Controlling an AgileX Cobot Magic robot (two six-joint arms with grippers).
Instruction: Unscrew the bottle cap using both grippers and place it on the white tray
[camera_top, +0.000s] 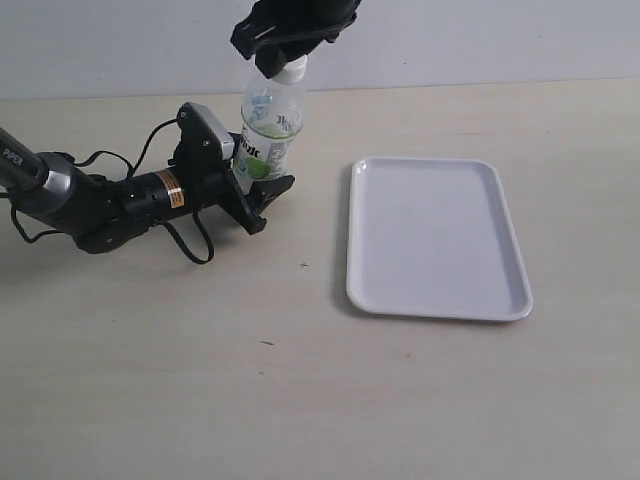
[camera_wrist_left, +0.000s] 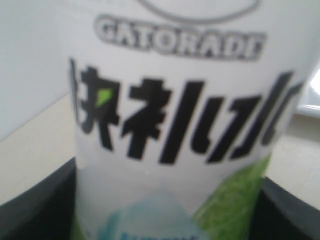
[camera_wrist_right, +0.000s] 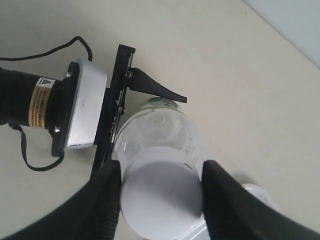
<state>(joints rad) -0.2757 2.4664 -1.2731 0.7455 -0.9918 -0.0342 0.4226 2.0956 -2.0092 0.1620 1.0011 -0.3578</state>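
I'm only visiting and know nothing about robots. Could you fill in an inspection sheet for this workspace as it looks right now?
Surface: pale wood-look table, flat, with a few tiny dark specks.
Job's things: Gatorade bottle stands upright with its bottle cap on; white tray lies flat beside it, apart, with nothing on it.
Clutter: nothing seen.
Grippers: left claw is closed on the bottle's lower body; right claw comes from above, its fingers pressed to either side of the cap.
Cables: black cable loops on the table beside the left arm.
Surroundings: plain pale wall behind the table.
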